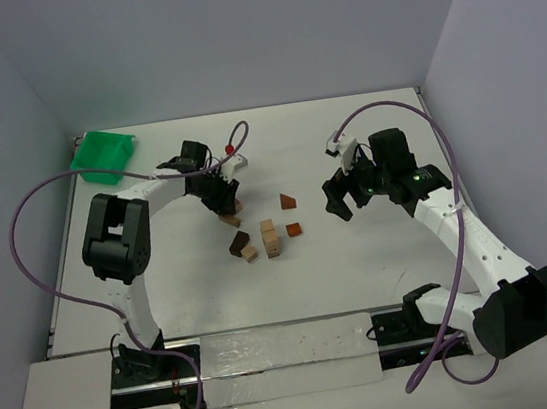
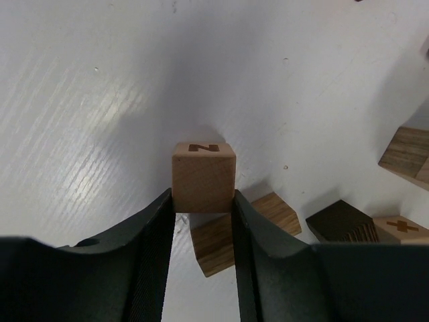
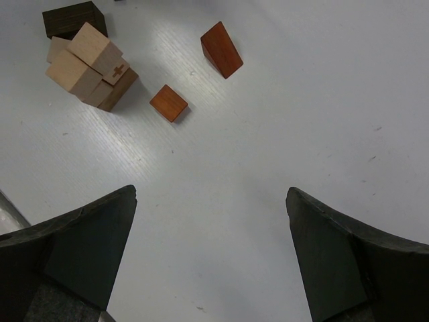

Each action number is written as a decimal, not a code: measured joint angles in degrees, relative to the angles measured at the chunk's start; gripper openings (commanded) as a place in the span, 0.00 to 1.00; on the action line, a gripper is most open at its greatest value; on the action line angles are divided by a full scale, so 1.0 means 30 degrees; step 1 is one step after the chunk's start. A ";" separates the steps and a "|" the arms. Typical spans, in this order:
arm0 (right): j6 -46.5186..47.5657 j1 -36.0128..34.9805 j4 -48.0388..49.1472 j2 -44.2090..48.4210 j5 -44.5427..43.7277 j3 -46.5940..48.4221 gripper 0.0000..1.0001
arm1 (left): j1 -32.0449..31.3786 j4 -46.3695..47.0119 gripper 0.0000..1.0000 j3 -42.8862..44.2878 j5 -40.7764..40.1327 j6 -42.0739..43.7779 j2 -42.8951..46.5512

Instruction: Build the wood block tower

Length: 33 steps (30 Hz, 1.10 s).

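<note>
Tan cube [image 2: 203,176] sits clamped in left tool [image 2: 203,196]; right tool [image 3: 211,193] gapes.

On the table [image 1: 383,271], the bin [image 1: 96,159] sits far left; wood blocks [image 1: 270,237] cluster centrally.

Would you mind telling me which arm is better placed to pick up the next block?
Left. The left gripper straddles the N-marked cube, fingers against both sides. The right gripper hangs open above the table, apart from every block.
</note>
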<state>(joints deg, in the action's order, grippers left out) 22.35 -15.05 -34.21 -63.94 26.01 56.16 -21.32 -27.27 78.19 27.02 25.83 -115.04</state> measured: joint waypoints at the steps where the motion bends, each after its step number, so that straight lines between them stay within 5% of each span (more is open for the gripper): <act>1: -0.0003 0.0000 0.0004 0.0003 0.0021 0.0000 1.00 | 0.0000 0.0079 0.36 -0.0165 -0.0018 -0.0036 0.0165; 10: -0.0013 0.0000 0.0103 0.0202 0.0076 -0.0166 1.00 | 0.0000 0.0257 0.11 -0.0823 -0.0072 -0.0096 0.1115; 16: -0.0007 0.0029 0.0201 0.0498 0.0094 -0.0489 1.00 | 0.0036 0.0565 0.05 -0.1720 -0.0055 -0.0103 0.3111; 27: -0.0036 0.0029 0.0329 0.0979 0.0143 -0.0891 1.00 | -0.0127 0.0427 0.01 -0.8115 0.1654 0.0278 1.2724; 33: -0.0146 0.0029 0.0403 0.1062 0.0137 -0.1086 1.00 | -0.1474 0.0306 0.00 -1.1423 0.2021 0.0386 1.4483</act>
<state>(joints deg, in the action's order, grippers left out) 21.91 -14.96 -33.00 -60.76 26.42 52.90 -25.74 -26.35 43.92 33.08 26.99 -71.59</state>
